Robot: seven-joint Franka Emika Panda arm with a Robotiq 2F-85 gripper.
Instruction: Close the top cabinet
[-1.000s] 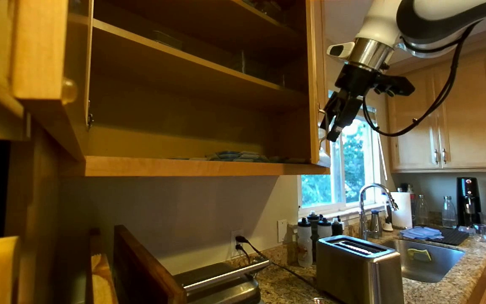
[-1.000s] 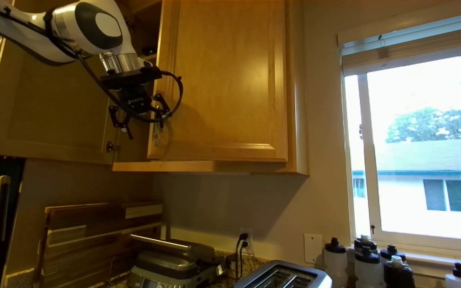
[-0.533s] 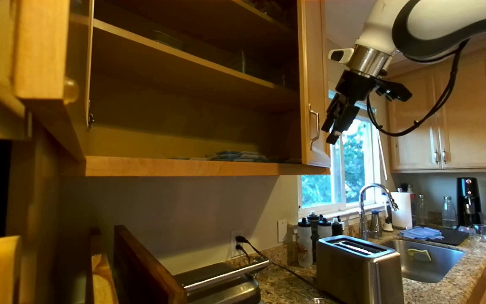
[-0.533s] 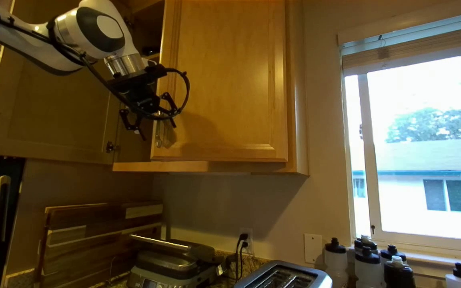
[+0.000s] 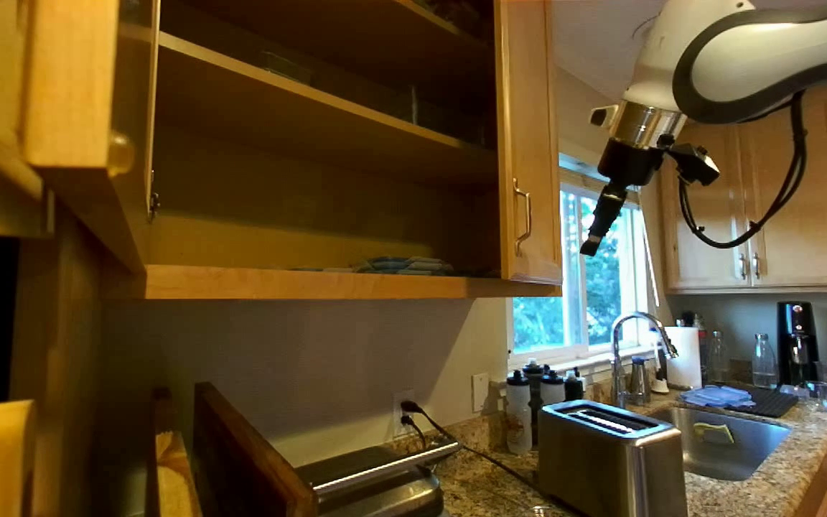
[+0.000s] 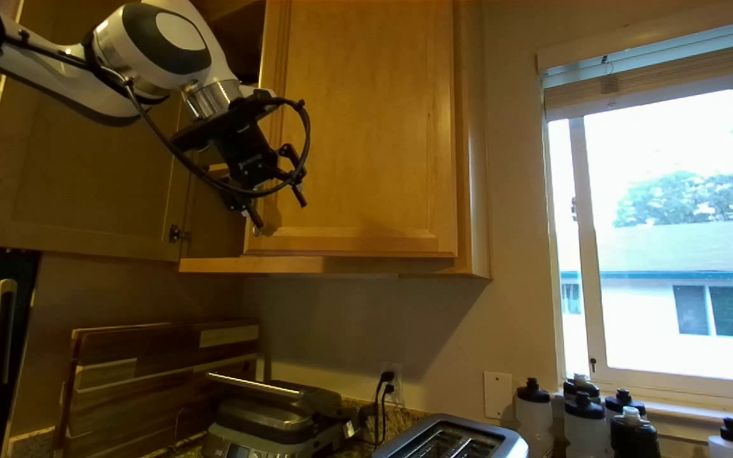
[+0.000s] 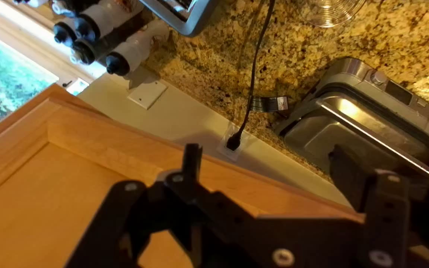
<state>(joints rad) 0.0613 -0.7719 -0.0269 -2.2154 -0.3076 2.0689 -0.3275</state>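
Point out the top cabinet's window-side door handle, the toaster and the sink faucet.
Window-side door handle (image 5: 528, 214): in an exterior view, on its grip bar.
Stainless-steel toaster (image 5: 595, 461): in an exterior view, on its long side.
Sink faucet (image 5: 616, 365): in an exterior view, on its upright neck.

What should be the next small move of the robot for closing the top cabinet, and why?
I would probably bring the open jaws against the door nearer the window, near its handle, and push gently inward. That door stands partly open: a shelf shows past its edge, and in an exterior view a gap separates it from the jaws.
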